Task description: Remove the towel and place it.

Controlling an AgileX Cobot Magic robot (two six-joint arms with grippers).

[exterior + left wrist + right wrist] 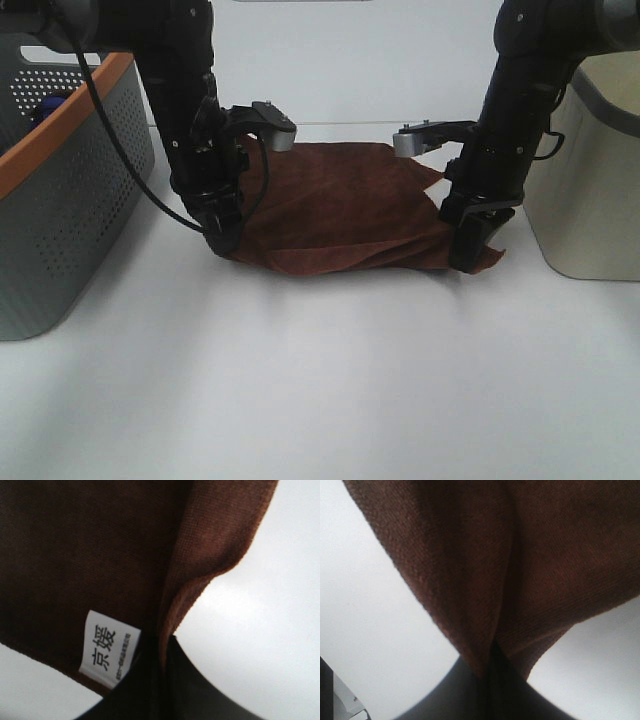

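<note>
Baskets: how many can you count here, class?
2: a grey basket, orange-rimmed, at the left edge; a beige basket at the right edge. Others may lie out of frame.

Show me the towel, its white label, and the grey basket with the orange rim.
towel (pixel 330 205): exterior high view, middle of the cloth.
white label (pixel 109 649): left wrist view, centre of the label.
grey basket (pixel 75 200): exterior high view, perforated side wall.
</note>
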